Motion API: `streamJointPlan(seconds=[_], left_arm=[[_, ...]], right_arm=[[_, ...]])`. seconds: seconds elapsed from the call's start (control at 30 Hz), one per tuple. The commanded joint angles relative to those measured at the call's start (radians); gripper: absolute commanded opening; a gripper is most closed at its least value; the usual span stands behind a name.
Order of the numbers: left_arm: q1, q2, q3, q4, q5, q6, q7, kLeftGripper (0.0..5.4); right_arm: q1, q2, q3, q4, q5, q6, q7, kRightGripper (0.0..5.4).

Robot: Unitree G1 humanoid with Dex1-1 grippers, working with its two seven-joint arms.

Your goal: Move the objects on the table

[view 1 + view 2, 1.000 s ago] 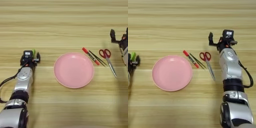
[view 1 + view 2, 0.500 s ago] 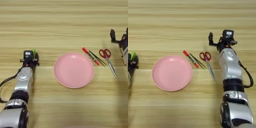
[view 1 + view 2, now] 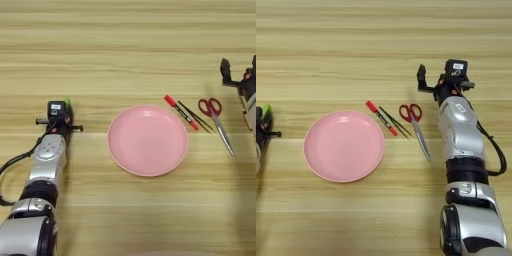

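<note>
My left hand point(image 3: 62, 107) is closed, whether on something or not I cannot tell; only the left eye view shows it whole. My right hand point(image 3: 436, 80), fingers spread and empty, hangs just right of the scissors point(image 3: 416, 122), whole only in the right eye view.

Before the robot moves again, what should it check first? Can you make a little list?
1. Pink plate empty: ok.
2. Red marker, thin black stick and scissors lie flat on the table, right of the plate: ok.
3. Right hand open, free, just beyond the scissors: ok.
4. Left hand left of the plate, something green showing at it: gripped or not, cannot tell.
5. Marker and stick lie close together, may be hard to pick singly: not ok.
</note>
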Motion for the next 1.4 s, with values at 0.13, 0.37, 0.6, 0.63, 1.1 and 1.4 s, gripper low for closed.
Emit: streamJointPlan(seconds=[0.13, 0.37, 0.6, 0.63, 1.1, 1.4], left_arm=[[0.017, -0.011, -0.004, -0.006, -0.003, 0.013, -0.009, 0.7], [0.021, -0.012, -0.003, -0.017, -0.005, 0.012, -0.013, 0.7], [0.03, -0.021, -0.008, -0.054, -0.004, 0.019, -0.015, 0.7], [0.034, -0.024, -0.01, -0.065, -0.003, 0.021, -0.016, 0.7], [0.144, -0.065, -0.058, -0.436, -0.017, 0.149, -0.064, 0.7], [0.201, -0.088, -0.111, -0.61, -0.035, 0.24, -0.136, 0.7]], right_arm=[[-0.022, 0.002, 0.002, 0.013, -0.001, 0.005, -0.007, 5.4], [-0.023, 0.003, 0.008, 0.035, -0.007, -0.003, -0.004, 5.4], [-0.022, 0.001, 0.011, 0.05, -0.009, -0.01, -0.001, 5.4], [-0.023, 0.001, 0.012, 0.051, -0.009, -0.01, -0.001, 5.4], [-0.014, 0.011, 0.023, 0.081, -0.016, -0.028, 0.0, 5.4], [-0.016, 0.014, 0.026, 0.102, -0.019, -0.042, -0.002, 5.4]])
